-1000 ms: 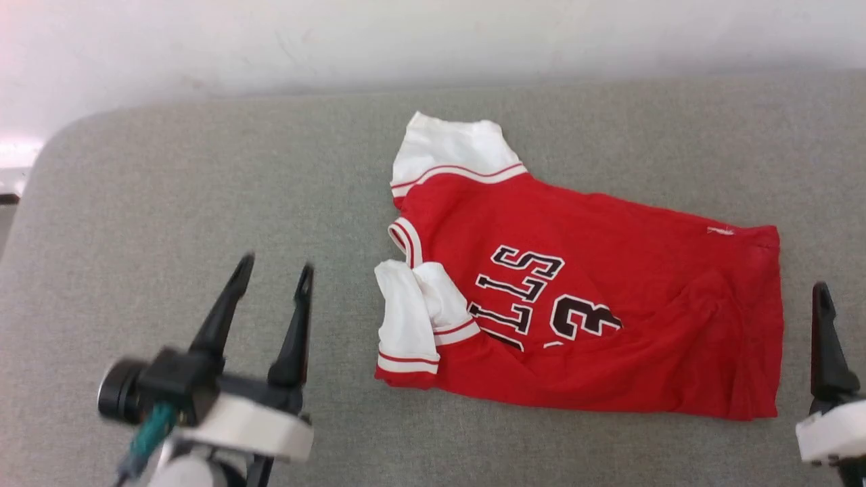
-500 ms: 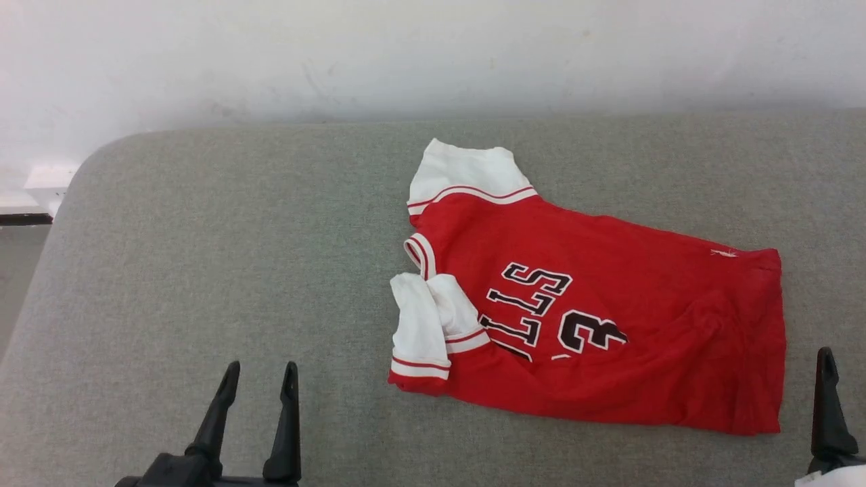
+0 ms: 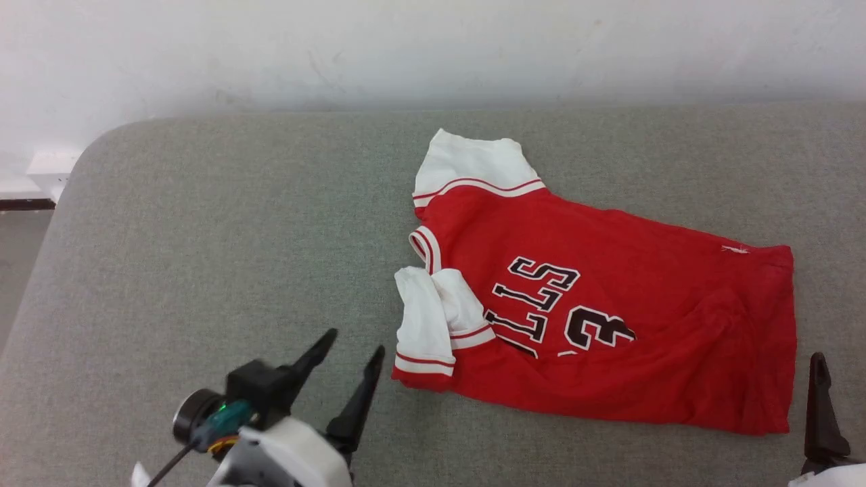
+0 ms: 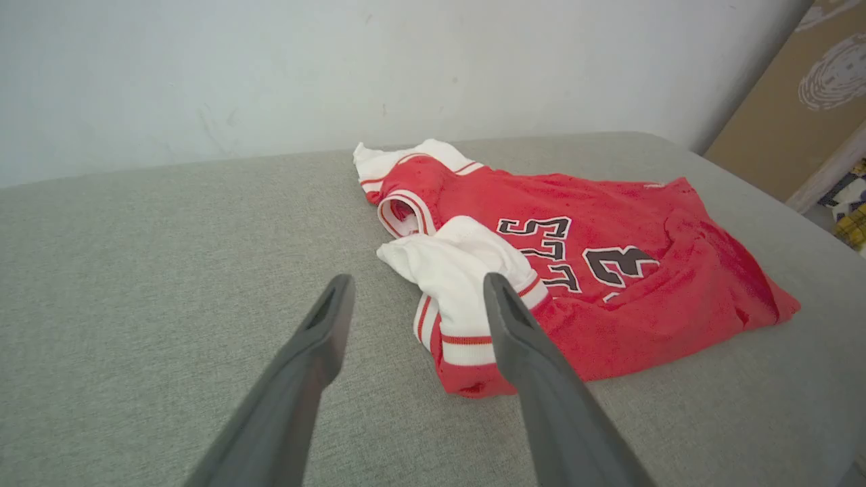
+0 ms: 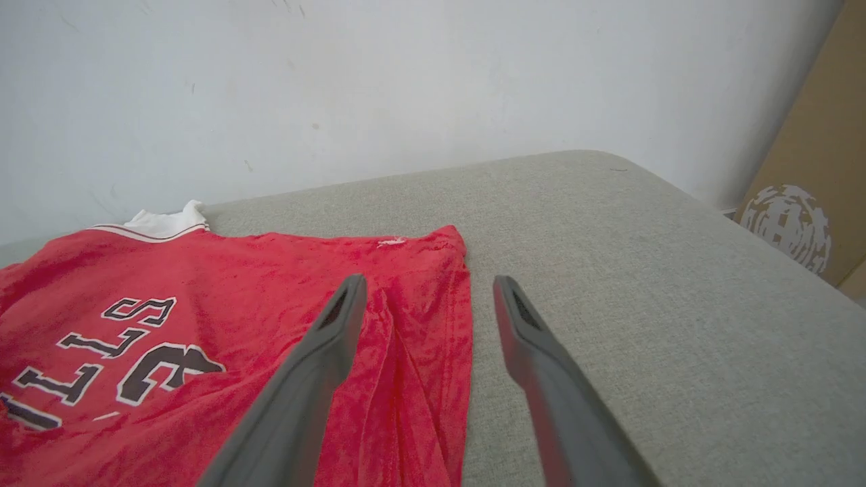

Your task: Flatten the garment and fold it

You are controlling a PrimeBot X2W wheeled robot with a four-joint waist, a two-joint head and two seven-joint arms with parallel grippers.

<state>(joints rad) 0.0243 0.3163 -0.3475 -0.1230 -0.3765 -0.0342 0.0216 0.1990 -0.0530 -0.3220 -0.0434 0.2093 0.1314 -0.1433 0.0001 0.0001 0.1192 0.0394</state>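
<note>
The garment (image 3: pixel 609 318) is a red jersey with white sleeves and black letters. It lies crumpled on the right half of the grey cushion, collar to the left and hem to the right. Its near white sleeve (image 3: pixel 426 325) is bunched and folded over. My left gripper (image 3: pixel 354 343) stands open just left of that sleeve, fingers pointing at it, with nothing between them (image 4: pixel 417 281). In the head view, one finger (image 3: pixel 824 412) of my right gripper rises at the lower right beside the hem. The right gripper (image 5: pixel 429 281) is open over the hem edge (image 5: pixel 460 304).
The grey padded surface (image 3: pixel 203 257) has a rounded left corner, with floor (image 3: pixel 13 270) beyond it. A white wall (image 3: pixel 406 47) runs along the back. A cardboard box (image 5: pixel 812 203) stands past the surface's right end.
My left gripper dipped low, then came right, and now sits close to the near sleeve. The head camera shifted a little. The garment has kept its place, and the right gripper has sunk a little.
</note>
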